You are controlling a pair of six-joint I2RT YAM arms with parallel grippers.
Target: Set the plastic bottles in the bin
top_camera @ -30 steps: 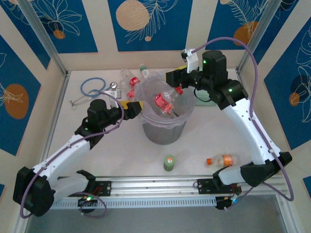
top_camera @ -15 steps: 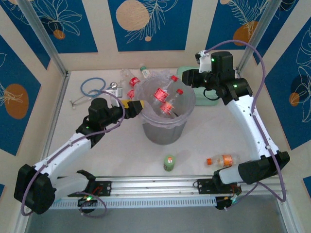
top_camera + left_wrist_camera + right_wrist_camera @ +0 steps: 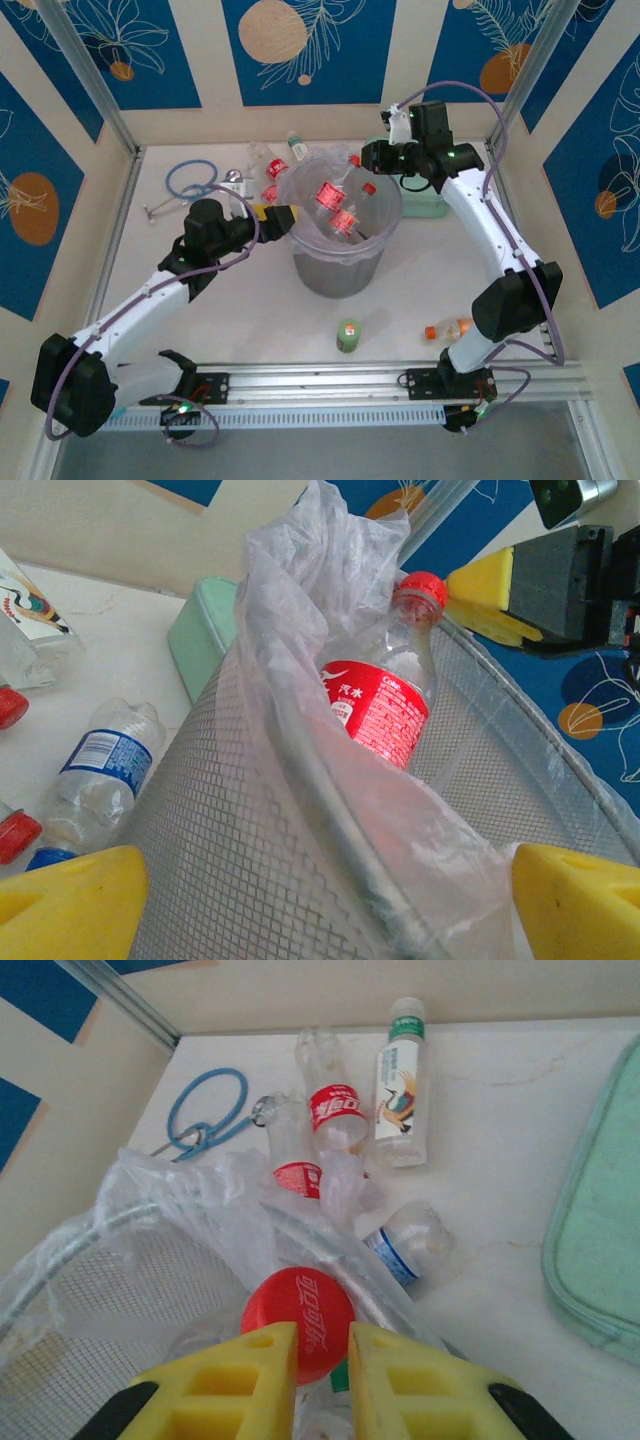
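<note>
Thin clear plastic was the material of every bottle here. I judged them empty or almost empty, so very light, easy to dent, and slippery on the round body.

My right claw (image 3: 322, 1345) was closed, with its yellow fingers nearly touching and nothing between them. Just beyond its tips was the red cap (image 3: 297, 1305) of a bottle with a red label (image 3: 385, 705). This bottle leaned inside the bin (image 3: 340, 265) against the far wall and the loose bag (image 3: 300, 590). My left claw (image 3: 325, 895) stood wide open at the left side of the bin and held nothing.

More bottles lay on the table (image 3: 270, 310) behind the bin: a red-labelled bottle (image 3: 335, 1105), a white-labelled bottle (image 3: 400, 1060) and a blue-labelled bottle (image 3: 405, 1245). Near my bases a green bottle (image 3: 348, 336) stood upright, and an orange-capped bottle (image 3: 455, 330) lay on its side.

I thought the best place to take hold was the neck just under the cap, where the plastic is stiffest, or across the labelled part with a soft squeeze. A hard pinch on the middle would probably crush the body, and the bottle could slip out. I expected the lying bottles to roll if pushed from one side.
</note>
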